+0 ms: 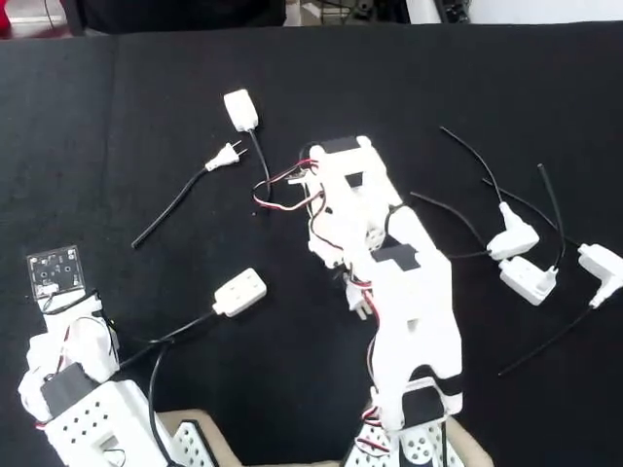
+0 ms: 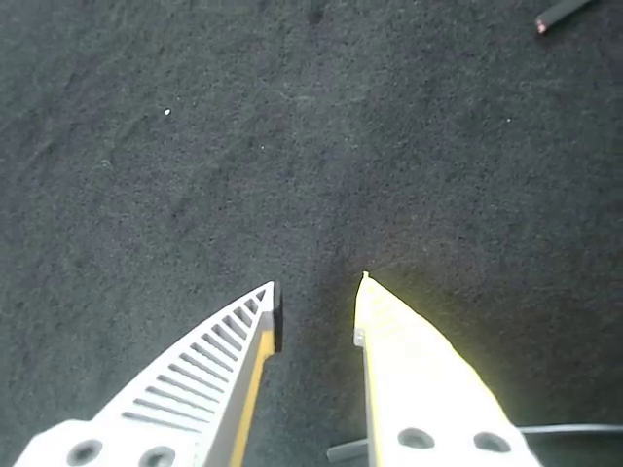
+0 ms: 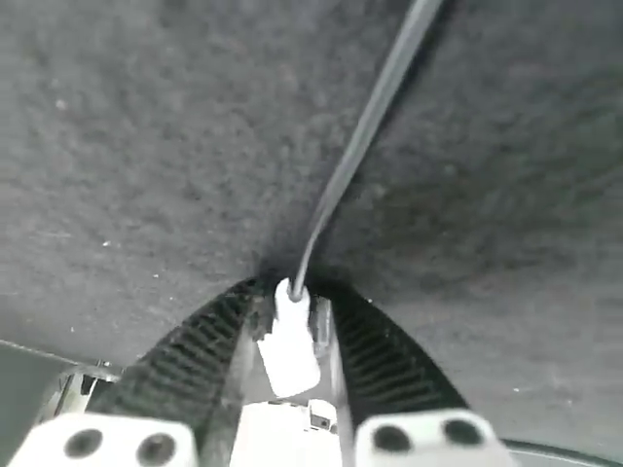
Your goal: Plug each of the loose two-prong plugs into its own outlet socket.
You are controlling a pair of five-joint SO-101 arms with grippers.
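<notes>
My right gripper [image 3: 289, 292] is shut on a small white plug [image 3: 287, 345], whose grey cable [image 3: 365, 136] runs away over the black cloth. The right arm [image 1: 389, 282] stands folded over the middle of the table. A loose two-prong plug [image 1: 226, 156] with a black cable lies at the back left. One white outlet socket [image 1: 240, 109] lies just behind it, and a second socket [image 1: 239, 292] lies in front, towards the left arm [image 1: 73, 350]. My left gripper [image 2: 316, 292] hangs open over bare cloth with nothing between its fingers.
At the right, three white plug and socket pieces [image 1: 511, 238] [image 1: 529, 279] [image 1: 602, 268] lie close together with black cables fanning out around them. A black cable end [image 2: 560, 15] lies beyond the left gripper. The black table [image 1: 117, 88] reaches the back edge.
</notes>
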